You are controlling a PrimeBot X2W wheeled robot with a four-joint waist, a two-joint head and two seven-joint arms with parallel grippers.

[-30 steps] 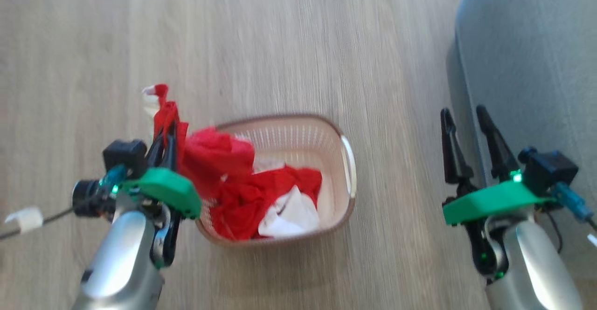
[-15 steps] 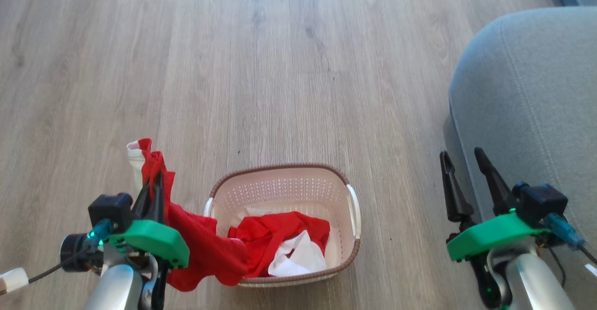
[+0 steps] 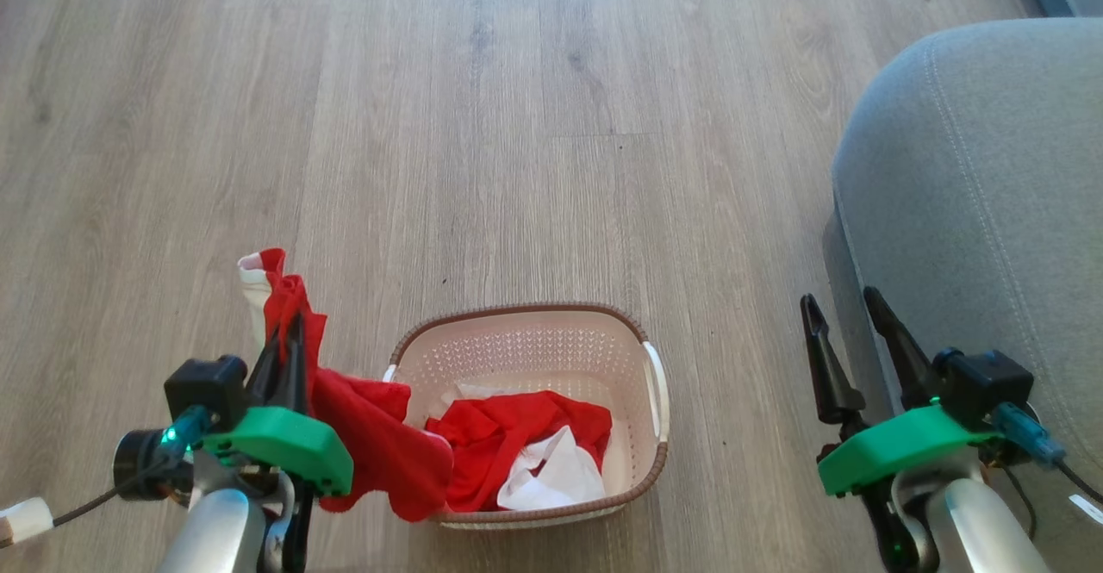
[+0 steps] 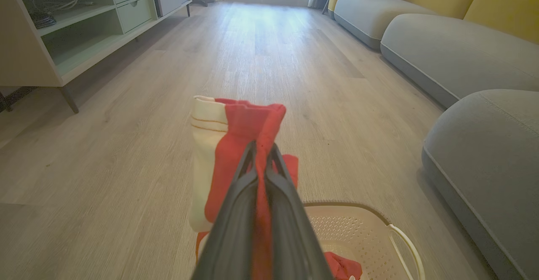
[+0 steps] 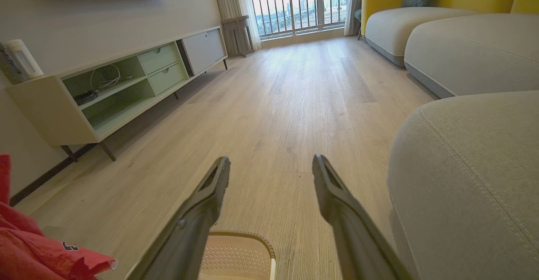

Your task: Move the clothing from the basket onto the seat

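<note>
My left gripper (image 3: 289, 332) (image 4: 261, 149) is shut on a red garment with a white cuff (image 3: 284, 297) (image 4: 236, 145), lifted left of the basket (image 3: 551, 332); the cloth hangs down over the basket's left rim. More red and white clothing (image 3: 526, 452) lies inside the cream basket, whose rim (image 4: 349, 206) shows below the left fingers. The grey seat (image 3: 982, 177) (image 5: 467, 179) stands at the right. My right gripper (image 3: 840, 302) (image 5: 271, 164) is open and empty, next to the seat's near edge.
Wooden floor (image 3: 482, 125) stretches ahead. A low pale media cabinet (image 5: 109, 90) lines the left wall. Further grey cushions with yellow backs (image 4: 442, 44) continue along the right side, toward a balcony window (image 5: 294, 6).
The head camera tilted up early on, shifting the whole picture. Since half a second ago the left gripper raised the red garment slightly; the right gripper dropped a little in view.
</note>
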